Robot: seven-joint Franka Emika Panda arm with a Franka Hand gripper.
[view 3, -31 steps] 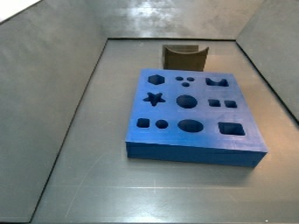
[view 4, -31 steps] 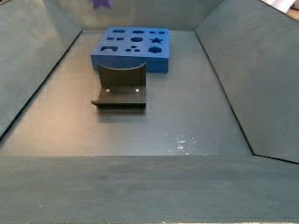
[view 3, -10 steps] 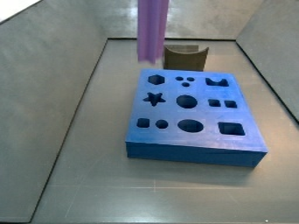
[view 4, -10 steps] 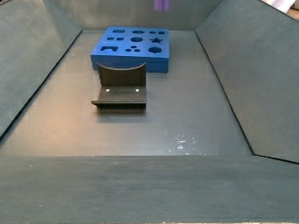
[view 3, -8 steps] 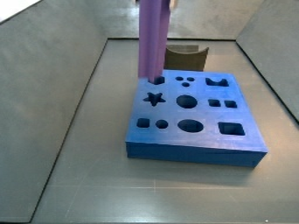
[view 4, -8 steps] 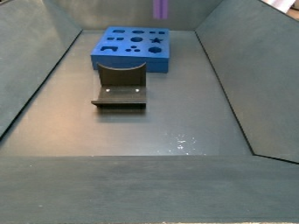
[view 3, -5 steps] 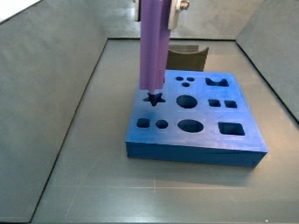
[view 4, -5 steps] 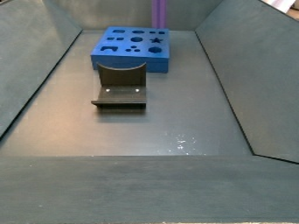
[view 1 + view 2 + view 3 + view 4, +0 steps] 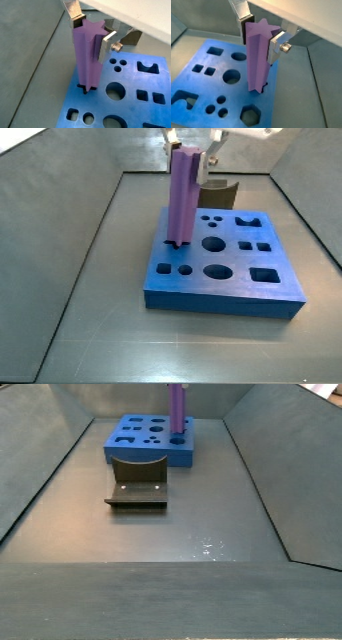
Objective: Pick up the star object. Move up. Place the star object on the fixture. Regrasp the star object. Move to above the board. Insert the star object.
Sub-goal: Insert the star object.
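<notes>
Star object (image 9: 185, 196) has dropped lower, its bottom tip now just above the star hole of the board (image 9: 227, 273), end effector (image 9: 90, 30) clamped on its top above the board; insertion, seating and release left.

You have a grey floor (image 9: 201, 524) walled on all sides. On it sit the blue board (image 9: 227, 278) and, just beside it, the dark fixture (image 9: 138, 489). The gripper (image 9: 91, 29) is up above the board.
</notes>
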